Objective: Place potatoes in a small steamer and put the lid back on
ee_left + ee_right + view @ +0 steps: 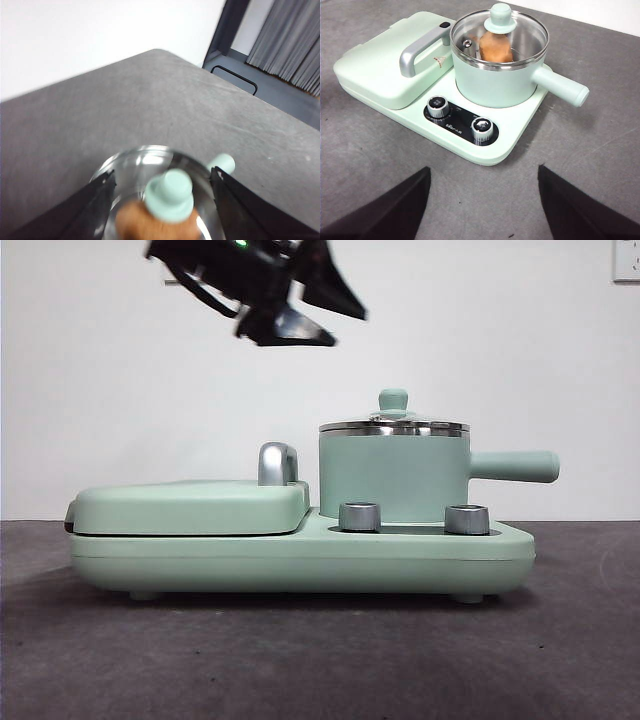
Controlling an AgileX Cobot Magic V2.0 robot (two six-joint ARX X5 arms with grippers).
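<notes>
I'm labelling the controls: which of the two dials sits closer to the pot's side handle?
The dial nearer the base's corner, on the pot handle's side; the other dial sits toward the griddle cover.

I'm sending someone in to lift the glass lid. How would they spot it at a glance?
Find the mint-green cooker base on the grey table. On the side away from its flat griddle cover stands the small steamer; the lid caps it, with the left hand open above. It is the only see-through part, steel-rimmed, green-knobbed, with the orange-brown potato visible beneath.
</notes>
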